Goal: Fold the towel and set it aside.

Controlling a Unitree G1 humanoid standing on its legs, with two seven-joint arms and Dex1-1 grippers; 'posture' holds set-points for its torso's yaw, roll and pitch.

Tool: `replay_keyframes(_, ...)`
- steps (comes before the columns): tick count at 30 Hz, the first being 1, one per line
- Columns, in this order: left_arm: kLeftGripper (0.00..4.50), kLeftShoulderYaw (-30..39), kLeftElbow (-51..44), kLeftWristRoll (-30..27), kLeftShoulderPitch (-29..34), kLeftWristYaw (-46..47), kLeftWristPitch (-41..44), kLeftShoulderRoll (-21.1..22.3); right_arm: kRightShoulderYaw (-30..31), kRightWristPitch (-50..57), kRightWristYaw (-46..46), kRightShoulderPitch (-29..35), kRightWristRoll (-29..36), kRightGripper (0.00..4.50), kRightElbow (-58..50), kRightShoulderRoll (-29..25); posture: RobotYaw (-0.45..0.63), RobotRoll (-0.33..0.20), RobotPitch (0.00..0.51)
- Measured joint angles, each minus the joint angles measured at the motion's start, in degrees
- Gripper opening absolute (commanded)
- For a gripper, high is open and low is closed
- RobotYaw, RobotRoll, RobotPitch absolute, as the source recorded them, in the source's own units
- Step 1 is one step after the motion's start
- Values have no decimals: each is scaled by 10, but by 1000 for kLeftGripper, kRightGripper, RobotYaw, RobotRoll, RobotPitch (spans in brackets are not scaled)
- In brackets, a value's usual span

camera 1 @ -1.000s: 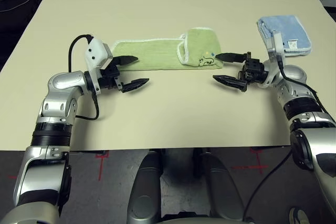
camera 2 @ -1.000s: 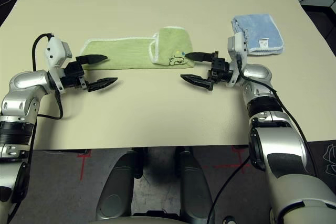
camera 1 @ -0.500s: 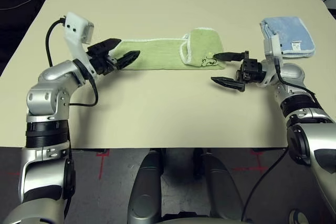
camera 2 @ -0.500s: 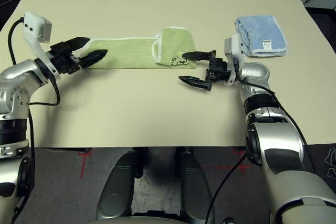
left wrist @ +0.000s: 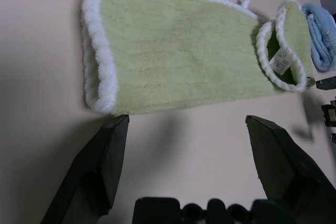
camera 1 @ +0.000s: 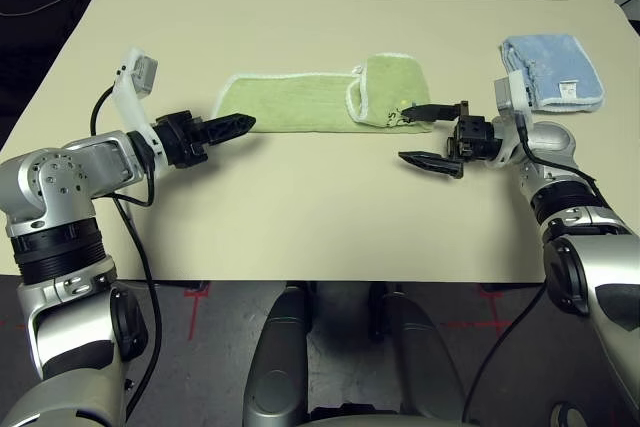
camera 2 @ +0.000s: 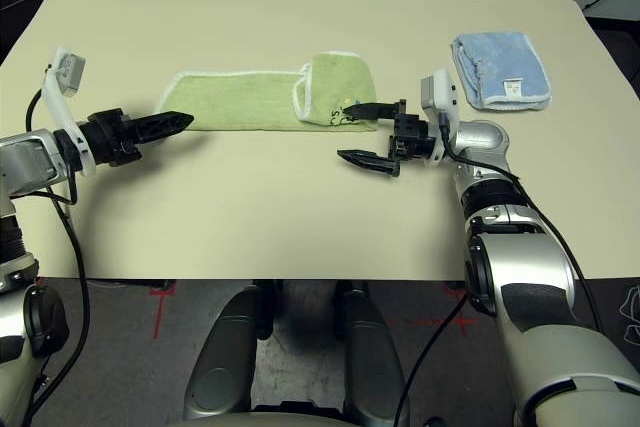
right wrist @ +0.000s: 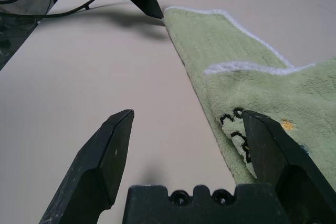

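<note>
One white tag (left wrist: 282, 61) inside towel (left wrist: 178, 61)

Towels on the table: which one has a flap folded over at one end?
The long green towel in the middle; its end by the right gripper is flapped over. The small blue towel beyond that gripper is a compact folded bundle.
</note>
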Motion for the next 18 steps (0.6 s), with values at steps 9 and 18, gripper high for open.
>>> replay_keyframes(9,4500,40,46,1,-17,39,11,-25,-6,0,-3,-4,0,4475,0,-3,102,0,252)
replay_keyframes(18,4500,54,91,8,-51,81,-29,-60,-8,0,-2,-4,0,4475,-2,-7,87,0,251)
